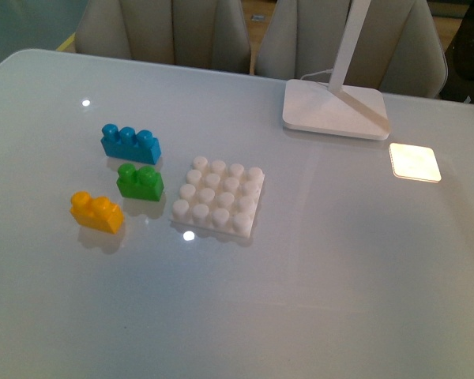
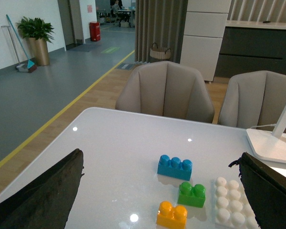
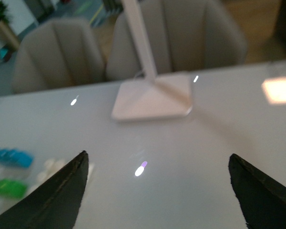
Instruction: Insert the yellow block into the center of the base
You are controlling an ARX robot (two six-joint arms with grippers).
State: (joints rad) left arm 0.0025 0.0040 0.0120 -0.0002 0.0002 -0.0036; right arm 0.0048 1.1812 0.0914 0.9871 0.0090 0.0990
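The yellow block [image 1: 96, 212] lies on the white table, left of the base [image 1: 219, 199], a white square plate with a 4x4 grid of studs. Neither arm shows in the front view. In the left wrist view the yellow block [image 2: 172, 215] sits low between the wide-apart fingers of my open left gripper [image 2: 162, 162], with the base [image 2: 232, 209] beside the right-hand finger. My right gripper [image 3: 157, 160] hangs open over bare table; the base [image 3: 51, 165] peeks out by its left-hand finger. Nothing is held.
A green two-stud brick [image 1: 140, 181] and a blue three-stud brick [image 1: 131, 144] lie behind the yellow one. A white lamp foot [image 1: 334, 109] stands at the back right, with a bright light patch [image 1: 415, 162] beside it. Chairs [image 1: 164, 29] line the far edge.
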